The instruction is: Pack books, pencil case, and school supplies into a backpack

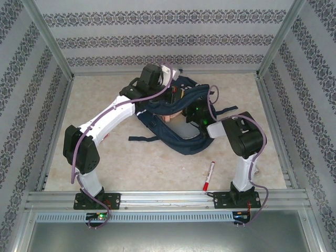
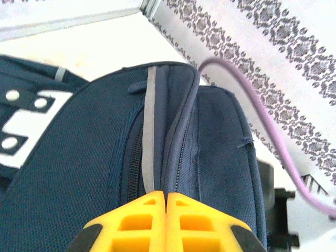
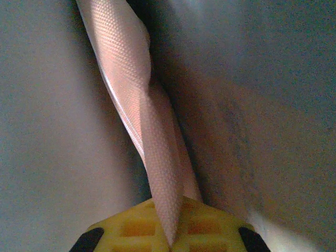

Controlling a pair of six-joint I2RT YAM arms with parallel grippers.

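Left gripper [image 2: 166,197] is clenched on the backpack [image 2: 79,157] rim, centre-far. Right gripper [image 3: 170,210], inside, pinches the pencil case [image 3: 126,68] and should lower it deeper before releasing. Marker [image 1: 208,176] lies near right.

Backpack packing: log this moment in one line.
left end effector: shut on rim of backpack | right end effector: shut on pencil case, inside backpack | marker: on table, unpacked
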